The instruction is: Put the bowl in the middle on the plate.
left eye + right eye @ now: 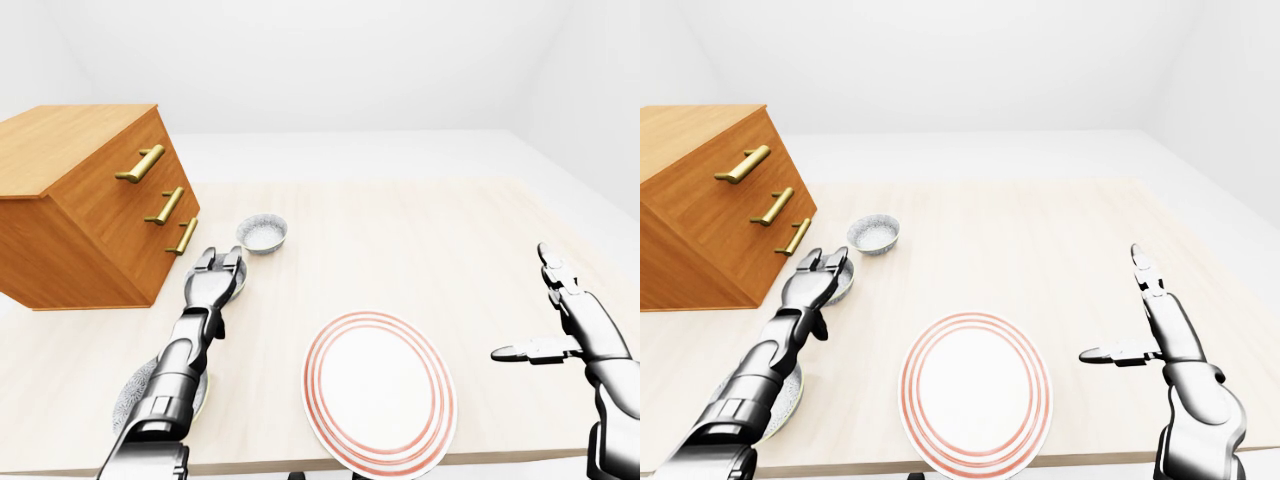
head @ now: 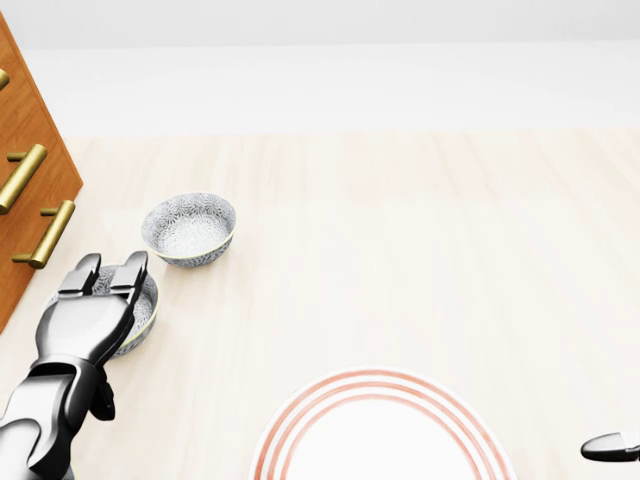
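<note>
The step in hand is the reach for the grasp. 3 patterned bowls stand in a line down the left of the counter [image 1: 420, 215]: the far bowl [image 2: 189, 228] near the wooden drawer chest [image 1: 90, 200], the middle bowl [image 2: 128, 310] below it in the head view, and a near bowl [image 1: 150, 395] largely hidden under the robot's forearm in the left-eye view.

The left hand [image 2: 90, 310] hangs over the middle bowl, its fingers [image 2: 132, 272] spread and pointing past the rim — not yet closed on anything. The bowl sits on the counter, well apart from the red-ringed plate [image 1: 378, 388] at the lower centre.

The right hand [image 1: 1145, 320] is held out to the right, fingers open and empty.

Next, I judge, the left fingers need to settle over the rim and close, then lift the bowl and carry it right — onto the plate.
</note>
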Controlling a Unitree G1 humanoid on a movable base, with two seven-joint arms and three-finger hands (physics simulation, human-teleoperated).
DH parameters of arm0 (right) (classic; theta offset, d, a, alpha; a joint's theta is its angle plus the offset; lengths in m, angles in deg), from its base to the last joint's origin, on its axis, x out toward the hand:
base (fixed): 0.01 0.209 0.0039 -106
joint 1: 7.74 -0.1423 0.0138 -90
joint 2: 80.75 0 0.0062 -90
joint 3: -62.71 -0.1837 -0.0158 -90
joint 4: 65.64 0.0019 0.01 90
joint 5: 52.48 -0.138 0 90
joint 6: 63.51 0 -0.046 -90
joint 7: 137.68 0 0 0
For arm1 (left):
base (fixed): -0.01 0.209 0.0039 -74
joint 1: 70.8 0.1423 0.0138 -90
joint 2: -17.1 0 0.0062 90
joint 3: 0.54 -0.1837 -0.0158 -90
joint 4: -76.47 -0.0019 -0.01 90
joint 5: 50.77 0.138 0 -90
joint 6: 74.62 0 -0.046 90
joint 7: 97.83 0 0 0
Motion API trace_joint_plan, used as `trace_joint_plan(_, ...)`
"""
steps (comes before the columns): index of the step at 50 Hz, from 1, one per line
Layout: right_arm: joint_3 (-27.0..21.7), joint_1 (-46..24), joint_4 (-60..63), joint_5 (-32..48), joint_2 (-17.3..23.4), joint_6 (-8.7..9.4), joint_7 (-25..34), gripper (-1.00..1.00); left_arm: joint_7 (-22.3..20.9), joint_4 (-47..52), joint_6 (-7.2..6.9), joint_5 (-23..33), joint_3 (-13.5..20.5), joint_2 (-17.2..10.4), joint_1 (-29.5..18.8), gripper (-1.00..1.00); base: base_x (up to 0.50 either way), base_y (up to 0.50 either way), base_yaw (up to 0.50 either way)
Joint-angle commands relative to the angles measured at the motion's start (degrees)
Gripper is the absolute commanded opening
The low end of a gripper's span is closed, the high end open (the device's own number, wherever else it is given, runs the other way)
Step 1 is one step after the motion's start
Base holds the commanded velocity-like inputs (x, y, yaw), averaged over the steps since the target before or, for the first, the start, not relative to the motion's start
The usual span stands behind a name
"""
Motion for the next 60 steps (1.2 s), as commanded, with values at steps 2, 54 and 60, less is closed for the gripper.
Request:
trace_joint_plan(2,0.0,0.1,0.2,0.0,-0.1,0.00,0.2,1.00,1.2,-2.4,0.16,0.1,-0.4,-0.2,-0.8,1.00,0.00,0.00,0.00)
trace_joint_plan(54,-0.4,1.2,3.2,-1.3,-1.3,0.00,3.1,1.00,0.7,-0.1,1.00,-0.7,-0.5,0.6,0.9,-0.65,0.00,0.00,0.00)
trace_joint_plan(60,-0.4,1.3,2.9,-1.3,-1.5,0.00,3.6,1.00,1.2,-0.3,1.06,-0.7,-0.6,0.8,1.1,-0.91,0.00,0.00,0.00)
